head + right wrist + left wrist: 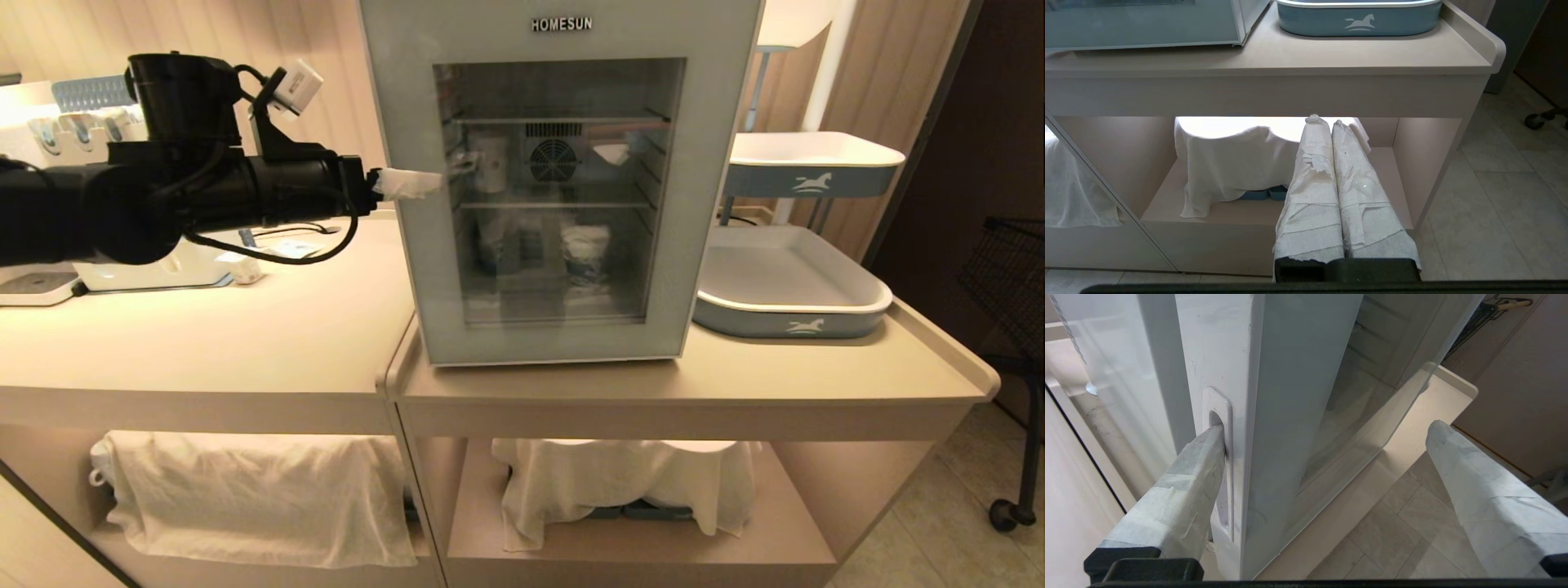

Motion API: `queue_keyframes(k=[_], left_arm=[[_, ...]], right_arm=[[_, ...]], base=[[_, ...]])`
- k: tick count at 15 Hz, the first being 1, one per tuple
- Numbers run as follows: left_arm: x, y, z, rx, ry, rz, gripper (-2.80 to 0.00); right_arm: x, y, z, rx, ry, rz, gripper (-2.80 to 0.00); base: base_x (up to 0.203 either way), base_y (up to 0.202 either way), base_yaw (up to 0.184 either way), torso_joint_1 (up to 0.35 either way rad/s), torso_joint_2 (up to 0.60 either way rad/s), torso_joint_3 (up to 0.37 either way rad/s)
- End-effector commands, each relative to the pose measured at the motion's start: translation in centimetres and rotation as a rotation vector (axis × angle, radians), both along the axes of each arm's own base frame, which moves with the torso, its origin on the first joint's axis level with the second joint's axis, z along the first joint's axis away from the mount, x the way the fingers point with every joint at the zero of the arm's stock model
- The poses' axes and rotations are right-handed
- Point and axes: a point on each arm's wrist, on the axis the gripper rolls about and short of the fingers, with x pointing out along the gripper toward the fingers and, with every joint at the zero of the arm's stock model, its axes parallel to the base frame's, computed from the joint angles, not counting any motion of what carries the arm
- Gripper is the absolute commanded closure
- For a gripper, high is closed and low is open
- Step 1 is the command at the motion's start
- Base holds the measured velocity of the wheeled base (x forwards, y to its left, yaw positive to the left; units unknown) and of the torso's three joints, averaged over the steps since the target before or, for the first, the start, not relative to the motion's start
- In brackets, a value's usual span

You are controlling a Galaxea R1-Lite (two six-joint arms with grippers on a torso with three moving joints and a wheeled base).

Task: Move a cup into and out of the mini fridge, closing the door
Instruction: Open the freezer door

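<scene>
Nearest us, the left gripper [1323, 428] is spread wide around the left edge of the mini fridge [563, 175]; one taped finger [1204, 453] sits in the recessed side handle [1218, 465], the other hangs free in front of the door [559, 196]. We see the door shut or nearly so; the seam is hidden. Behind its glass, a pale upright shape on the middle shelf may be the cup [492, 163], though reflections blur it. The right gripper [1331, 122], fingers pressed together, hangs low before the counter's lower shelf, below the fridge.
</scene>
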Motion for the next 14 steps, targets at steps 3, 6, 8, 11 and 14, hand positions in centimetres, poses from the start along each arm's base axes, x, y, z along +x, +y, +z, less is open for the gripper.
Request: queue_keyframes(k=[3,6,8,11,14], left_arm=[[-1.9,0.4,0.6,-0.001,-0.004,-0.002,-2.8],[-3.9,0.7,0.6,0.001,0.01,-0.004,-2.8],[-5.6,0.9,0.8,0.0,0.012,-0.005,-2.8],[-8.3,1.1,0.5,-0.002,0.03,-0.02,-2.8],[-11.6,1.5,0.5,-0.004,0.031,-0.026,-2.8]], right_arm=[[0.0,0.0,0.0,0.0,0.0,0.0,0.0],[0.0,0.0,0.0,0.0,0.0,0.0,0.0],[0.0,0.0,0.0,0.0,0.0,0.0,0.0],[0.0,0.0,0.0,0.0,0.0,0.0,0.0],[0.0,0.0,0.0,0.0,0.0,0.002,0.0]], base=[[0.0,0.0,0.0,0.0,0.0,0.0],[0.0,0.0,0.0,0.0,0.0,0.0],[0.0,0.0,0.0,0.0,0.0,0.0],[0.0,0.0,0.0,0.0,0.0,0.0],[0.0,0.0,0.0,0.0,0.0,0.0]])
